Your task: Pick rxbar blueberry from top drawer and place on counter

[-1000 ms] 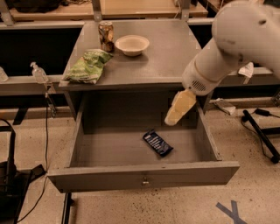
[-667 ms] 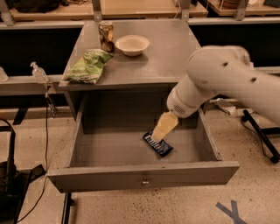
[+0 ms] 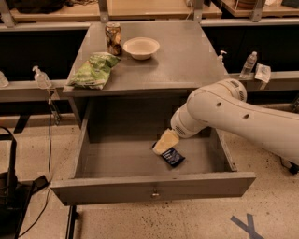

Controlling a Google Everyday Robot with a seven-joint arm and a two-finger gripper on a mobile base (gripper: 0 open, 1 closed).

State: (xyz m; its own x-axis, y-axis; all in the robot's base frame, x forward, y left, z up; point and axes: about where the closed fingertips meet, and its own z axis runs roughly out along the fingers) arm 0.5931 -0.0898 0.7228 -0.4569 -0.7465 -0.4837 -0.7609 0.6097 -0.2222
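Observation:
The top drawer [image 3: 140, 186] stands pulled open, its grey front with a small metal knob facing me. The rxbar blueberry [image 3: 174, 157], a dark flat wrapper, lies on the drawer floor right of centre. My gripper [image 3: 164, 143] reaches down into the drawer on the white arm and sits over the bar's upper left end, covering part of it. The counter [image 3: 182, 56] is the grey cabinet top behind the drawer.
On the counter sit a green chip bag [image 3: 95, 70], a can [image 3: 113, 38] and a white bowl [image 3: 140, 47]. Clear bottles [image 3: 41, 77] stand on side ledges. Light wooden tabletops [image 3: 140, 8] run along the back. A blue floor mark [image 3: 247, 226] is at bottom right.
My arm has swung left and down into the drawer. The gripper went from above the drawer's right side to resting over the bar. The bar has not moved.

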